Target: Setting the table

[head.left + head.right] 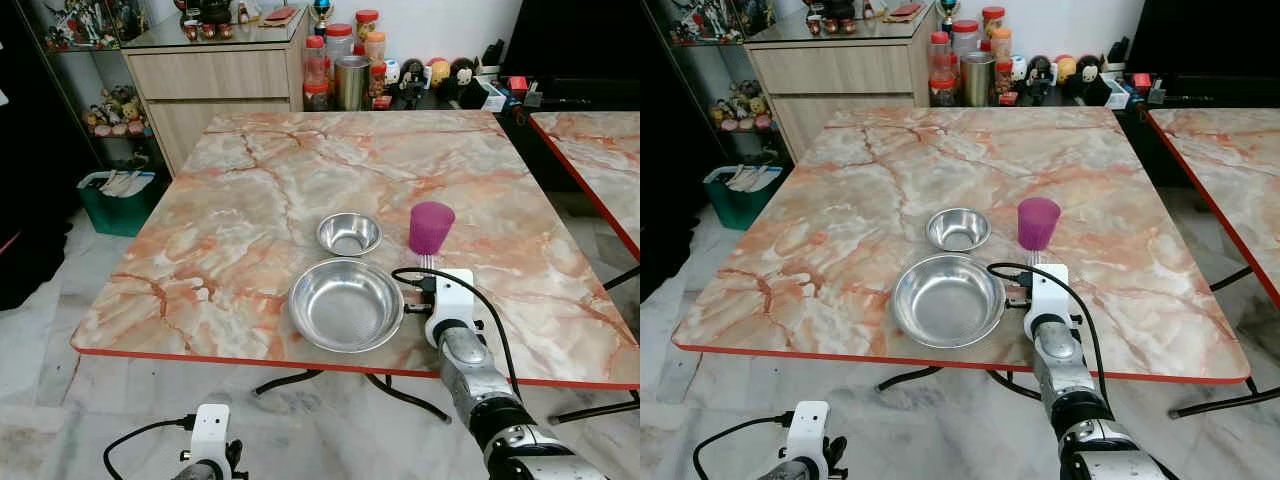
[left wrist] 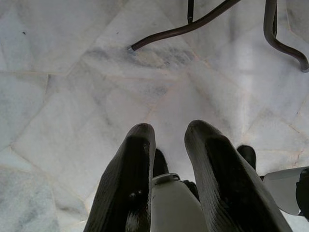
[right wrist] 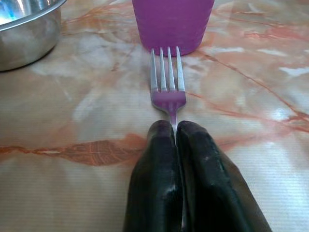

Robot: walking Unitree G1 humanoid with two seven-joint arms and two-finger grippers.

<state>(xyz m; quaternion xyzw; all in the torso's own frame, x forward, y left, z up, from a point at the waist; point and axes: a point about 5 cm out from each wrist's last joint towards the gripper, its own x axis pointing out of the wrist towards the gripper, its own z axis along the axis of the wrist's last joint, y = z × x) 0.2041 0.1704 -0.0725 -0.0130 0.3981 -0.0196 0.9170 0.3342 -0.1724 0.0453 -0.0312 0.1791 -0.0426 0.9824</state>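
On the marble table (image 1: 250,200) stand a large steel bowl (image 1: 346,304), a smaller steel bowl (image 1: 349,234) behind it, and a purple cup (image 1: 431,227) to the right. My right gripper (image 3: 174,126) is low over the table, right of the large bowl, shut on the handle of a silver fork (image 3: 167,84). The fork's tines (image 1: 426,262) point at the foot of the purple cup (image 3: 173,24) and nearly touch it. My left gripper (image 2: 169,130) hangs below the table edge over the floor, its fingers a little apart with nothing between them.
A wooden cabinet (image 1: 215,85) with jars and a steel canister (image 1: 351,82) stands behind the table. A green bin (image 1: 118,200) sits on the floor at the left. A second marble table (image 1: 600,160) is at the right. Dark table legs (image 2: 212,19) cross the floor.
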